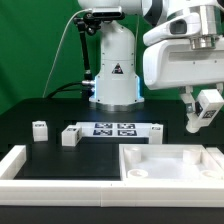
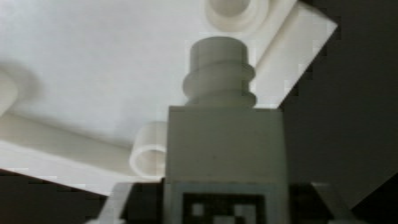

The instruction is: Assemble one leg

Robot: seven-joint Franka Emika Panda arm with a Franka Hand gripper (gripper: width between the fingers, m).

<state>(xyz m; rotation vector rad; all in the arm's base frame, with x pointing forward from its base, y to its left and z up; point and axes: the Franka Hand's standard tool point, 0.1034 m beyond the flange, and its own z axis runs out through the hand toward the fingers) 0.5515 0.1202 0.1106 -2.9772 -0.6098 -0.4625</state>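
Observation:
My gripper (image 1: 203, 112) is shut on the leg (image 1: 207, 104), a small white block with a marker tag, and holds it tilted in the air above the right end of the large white panel (image 1: 170, 160). In the wrist view the leg (image 2: 222, 140) fills the middle between the fingers of my gripper (image 2: 222, 205). Its stepped peg points at the panel (image 2: 89, 80) below. A round recessed corner hole (image 2: 240, 12) of the panel shows beyond the peg's tip.
Two more white legs (image 1: 40, 130) (image 1: 70, 135) stand on the black table at the exterior view's left. The marker board (image 1: 112, 129) lies behind the panel. A white raised frame (image 1: 20, 165) runs along the front left. The robot's base (image 1: 113, 70) stands at the back.

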